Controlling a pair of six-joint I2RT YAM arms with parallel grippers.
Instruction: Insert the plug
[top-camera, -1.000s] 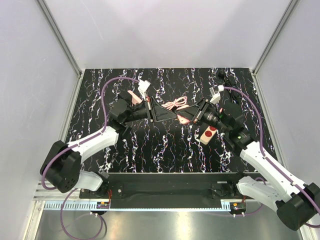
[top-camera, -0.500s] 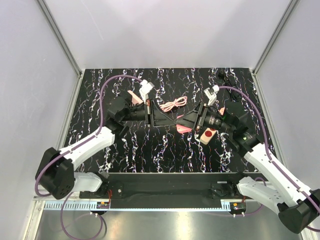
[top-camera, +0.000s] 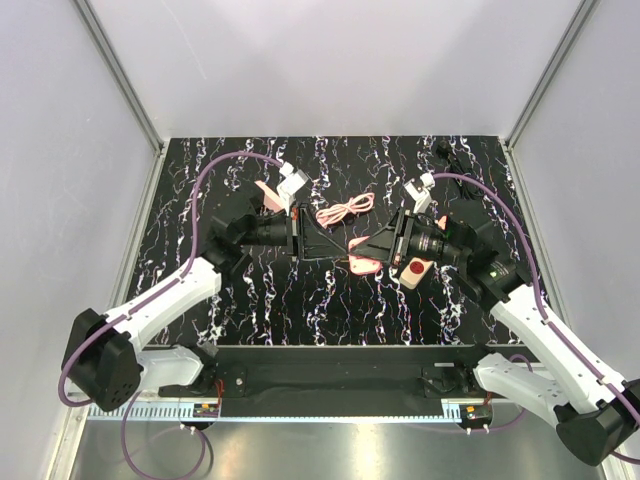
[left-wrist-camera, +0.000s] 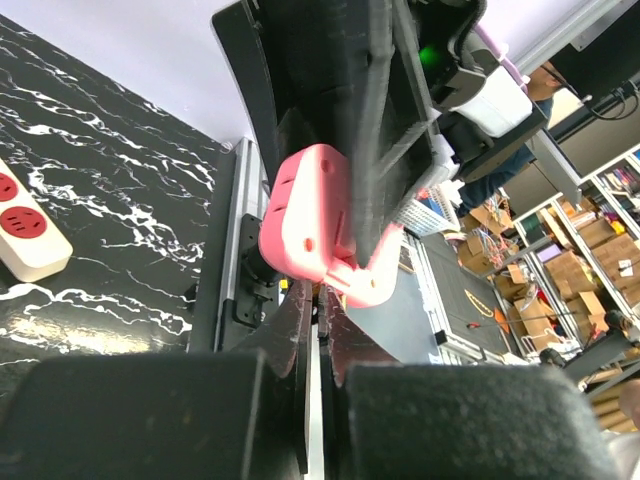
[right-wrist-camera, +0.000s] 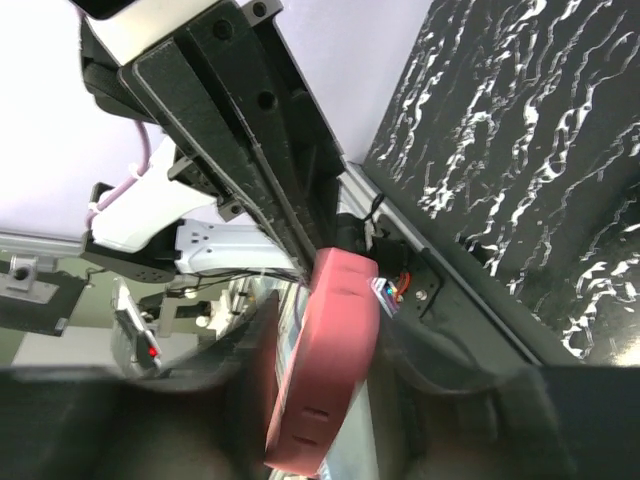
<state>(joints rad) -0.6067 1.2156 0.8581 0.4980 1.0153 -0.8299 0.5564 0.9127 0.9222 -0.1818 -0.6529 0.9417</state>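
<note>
Plug (top-camera: 362, 263): pink, held above the table (top-camera: 300, 300), clamped in the right tool (top-camera: 370, 248). Left tool (top-camera: 335, 243): fingers pressed together, tips at the plug's edge, contact unclear. Power strip (top-camera: 415, 270): just beside. Risk: the crowding tools may twist the plug loose and drop it.

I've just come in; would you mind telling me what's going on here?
The two arms meet in mid-air. The right end effector holds a pink plug off the surface; the left end effector, shut, has its tips at the plug's edge. The white power strip lies below the right arm, the plug not yet inserted, and a pink cable lies loose farther back.
</note>
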